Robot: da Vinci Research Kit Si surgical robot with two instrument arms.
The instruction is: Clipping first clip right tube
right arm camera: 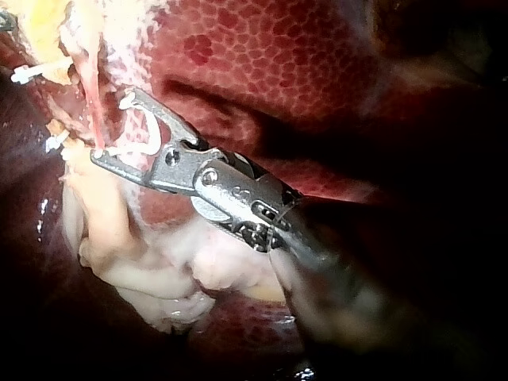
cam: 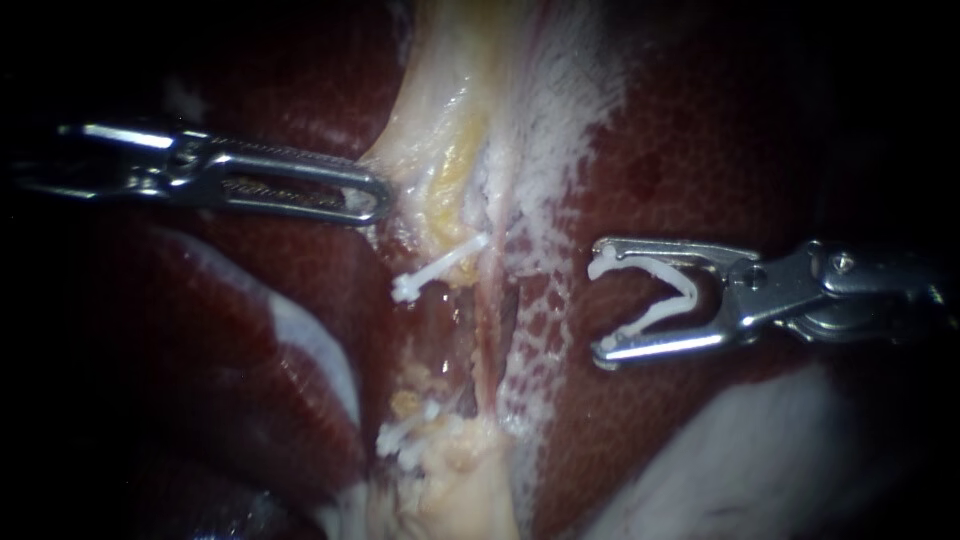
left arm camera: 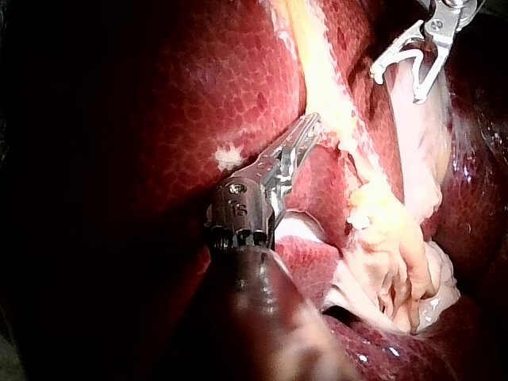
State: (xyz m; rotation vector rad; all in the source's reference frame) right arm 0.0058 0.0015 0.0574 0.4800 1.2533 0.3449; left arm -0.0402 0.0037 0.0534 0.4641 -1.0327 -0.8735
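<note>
Right tube [cam: 487, 330], taken to be the thin pinkish strand running up and down the middle of the endoscope view; bare of any clip; set between pale fatty tissue [cam: 440, 150] above and a pale lump [cam: 460, 480] below, with dark red liver [cam: 700, 130] on either side. Just to its left, an upper clip [cam: 440, 265], white, lying aslant across the neighbouring tube; further down, a lower clip [cam: 400, 435] beside the pale lump.

Right instrument [cam: 598, 308] entering from the right, jaws spread wide and pointing left, straight toward the tube; seated along both jaws, a white clip [cam: 680, 295], open in a V with its mouth facing the tube. Tube lying ahead of that open mouth, long axis crossing the line of the jaws nearly at right angles; a strip of liver showing between jaw tips and tube in the endoscope view, so near but apart; in the right wrist view, tips just beside the strand, contact impossible to judge.

Left instrument [cam: 372, 203] coming from the left, tip resting at the edge of the fatty tissue, above the upper clip and on the far side of the tube; probably steadying rather than placing. Right instrument judged the better placed; a straight advance likely needed to bring the tube deep into the V before closing.

No brand, label or legible writing on tissue or clips.
</note>
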